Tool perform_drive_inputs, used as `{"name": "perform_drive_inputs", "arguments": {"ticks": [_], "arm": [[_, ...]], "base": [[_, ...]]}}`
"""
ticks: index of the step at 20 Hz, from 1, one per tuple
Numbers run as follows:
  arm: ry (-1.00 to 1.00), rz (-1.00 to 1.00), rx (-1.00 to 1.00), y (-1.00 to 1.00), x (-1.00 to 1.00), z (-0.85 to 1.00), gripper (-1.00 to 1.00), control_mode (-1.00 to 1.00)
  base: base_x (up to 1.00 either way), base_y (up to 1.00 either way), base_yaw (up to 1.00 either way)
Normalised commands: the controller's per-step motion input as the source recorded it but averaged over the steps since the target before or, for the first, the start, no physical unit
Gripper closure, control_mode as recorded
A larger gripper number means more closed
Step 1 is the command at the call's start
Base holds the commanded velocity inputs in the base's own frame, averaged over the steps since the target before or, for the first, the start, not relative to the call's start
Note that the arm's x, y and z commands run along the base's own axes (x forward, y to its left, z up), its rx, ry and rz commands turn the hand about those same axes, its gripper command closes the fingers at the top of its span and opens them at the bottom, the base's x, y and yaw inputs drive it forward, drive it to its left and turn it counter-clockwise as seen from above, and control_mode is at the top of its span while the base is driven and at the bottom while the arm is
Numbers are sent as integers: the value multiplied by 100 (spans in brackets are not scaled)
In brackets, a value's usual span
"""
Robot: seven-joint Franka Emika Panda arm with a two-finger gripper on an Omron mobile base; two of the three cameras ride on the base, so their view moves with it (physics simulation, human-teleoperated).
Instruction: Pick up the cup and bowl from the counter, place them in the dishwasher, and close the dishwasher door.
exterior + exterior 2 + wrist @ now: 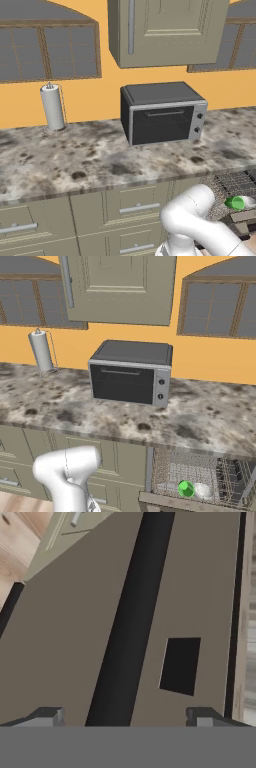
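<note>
dishwasher door lies just under the gripper, fingers wide apart on nothing. green cup and pale bowl sit in the rack below the counter.

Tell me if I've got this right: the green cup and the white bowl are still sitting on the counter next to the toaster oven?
Not quite. The green cup and white bowl lie in the dishwasher's wire rack, below the counter, as the right base view shows. The toaster oven does stand on the counter.
</note>
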Motion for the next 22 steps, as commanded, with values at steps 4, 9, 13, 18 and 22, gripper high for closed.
{"name": "perform_drive_inputs", "arguments": {"ticks": [4,9,13,18,22], "arm": [[0,0,0,0,94,-17,-100,-100],[0,0,0,0,94,-21,-100,-100],[0,0,0,0,97,-25,-100,-100],[0,0,0,0,86,-24,-100,-100],[0,0,0,0,79,-25,-100,-100]], "base": [[0,0,0],[0,0,0],[0,0,0],[0,0,0],[0,0,0]]}}
